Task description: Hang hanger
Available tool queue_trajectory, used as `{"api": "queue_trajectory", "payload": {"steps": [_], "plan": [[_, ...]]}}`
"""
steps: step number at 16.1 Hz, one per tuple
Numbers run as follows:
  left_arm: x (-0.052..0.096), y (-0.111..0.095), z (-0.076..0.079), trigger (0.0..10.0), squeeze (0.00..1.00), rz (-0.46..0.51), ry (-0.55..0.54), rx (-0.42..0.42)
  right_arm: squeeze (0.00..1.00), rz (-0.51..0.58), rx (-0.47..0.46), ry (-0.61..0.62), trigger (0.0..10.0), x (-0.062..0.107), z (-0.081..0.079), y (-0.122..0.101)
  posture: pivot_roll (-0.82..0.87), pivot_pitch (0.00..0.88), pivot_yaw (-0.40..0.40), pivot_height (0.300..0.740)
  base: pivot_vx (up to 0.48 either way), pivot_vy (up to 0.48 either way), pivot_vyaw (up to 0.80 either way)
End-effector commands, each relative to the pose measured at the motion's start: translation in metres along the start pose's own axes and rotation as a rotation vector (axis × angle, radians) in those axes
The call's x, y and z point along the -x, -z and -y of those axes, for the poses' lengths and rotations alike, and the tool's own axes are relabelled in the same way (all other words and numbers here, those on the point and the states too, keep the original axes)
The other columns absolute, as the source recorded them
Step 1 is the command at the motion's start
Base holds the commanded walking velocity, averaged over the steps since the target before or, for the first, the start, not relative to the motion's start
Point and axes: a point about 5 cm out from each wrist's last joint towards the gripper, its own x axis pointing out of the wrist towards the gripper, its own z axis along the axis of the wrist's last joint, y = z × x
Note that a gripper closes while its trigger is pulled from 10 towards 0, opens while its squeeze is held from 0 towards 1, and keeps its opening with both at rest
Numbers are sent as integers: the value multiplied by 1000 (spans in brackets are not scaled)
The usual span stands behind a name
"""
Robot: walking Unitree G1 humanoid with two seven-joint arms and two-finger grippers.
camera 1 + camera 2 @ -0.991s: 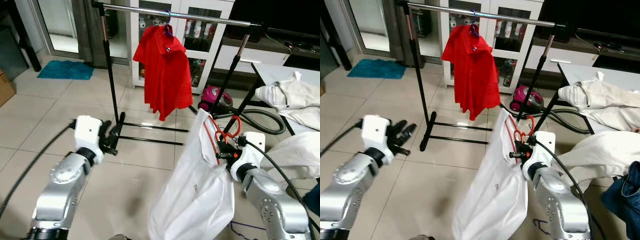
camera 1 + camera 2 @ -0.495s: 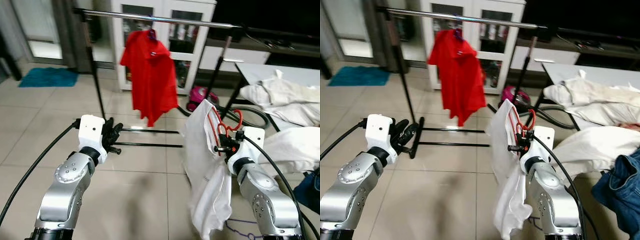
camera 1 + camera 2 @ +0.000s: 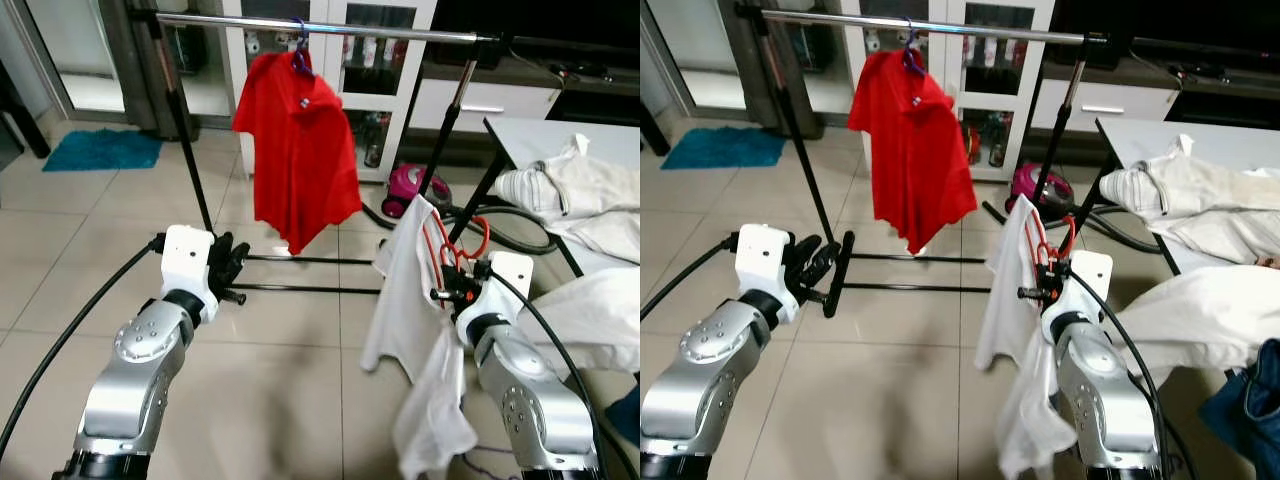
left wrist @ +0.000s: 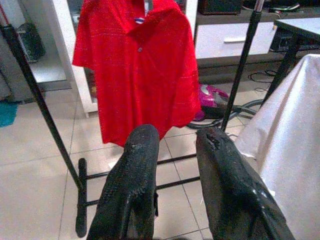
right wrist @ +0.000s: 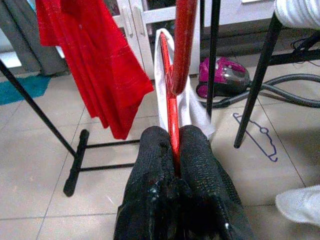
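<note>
My right gripper [image 3: 447,293] is shut on the lower part of a red hanger [image 3: 450,250], whose hook [image 5: 179,55] points up. A white shirt [image 3: 408,300] hangs from the hanger and droops past my right forearm. The clothes rack's silver bar [image 3: 330,27] runs across the top, ahead of me. On it hangs a red shirt [image 3: 300,150] on a purple hanger [image 3: 299,60]. The red hanger is well below the bar and to the right of the red shirt. My left gripper [image 3: 232,272] is held out low on the left, open and empty, fingers [image 4: 135,170] pointing at the rack.
The rack's black legs and floor bars [image 3: 300,275] lie ahead on the tiles. A pink vacuum cleaner [image 3: 420,188] with its hose sits behind the rack. A table [image 3: 520,135] with white clothes stands at the right. A teal mat [image 3: 100,150] lies far left.
The camera has shifted and the rack sits a little differently in view. The white shirt has swung in and now hangs narrower. The right gripper keeps hold of the red hanger.
</note>
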Motion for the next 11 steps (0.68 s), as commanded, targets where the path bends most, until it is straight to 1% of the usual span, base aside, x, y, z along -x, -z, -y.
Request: {"api": "queue_trajectory", "payload": {"steps": [1, 5, 6, 8, 11], "plan": [[-1, -4, 4, 10000, 0, 10, 12, -9, 0, 42, 1, -5, 10000, -1, 0, -8, -22, 0, -33, 740, 382, 0, 0], [-2, -5, 5, 10000, 0, 11, 16, -6, 0, 47, 3, -20, 10000, -2, -2, -8, -19, 0, -34, 740, 395, 0, 0], [-2, -5, 4, 10000, 0, 11, 16, -7, 0, 50, 3, -34, 10000, -2, -3, -9, -18, 0, -34, 740, 405, 0, -525], [-1, -5, 4, 10000, 0, 11, 17, -9, 0, 48, 2, -39, 10000, -2, -5, -8, -17, 0, -33, 740, 409, 0, -800], [-1, -5, 4, 10000, 0, 12, 19, -11, 0, 49, 9, -38, 10000, -2, -5, -8, -16, 0, -30, 740, 411, 0, 0]]}}
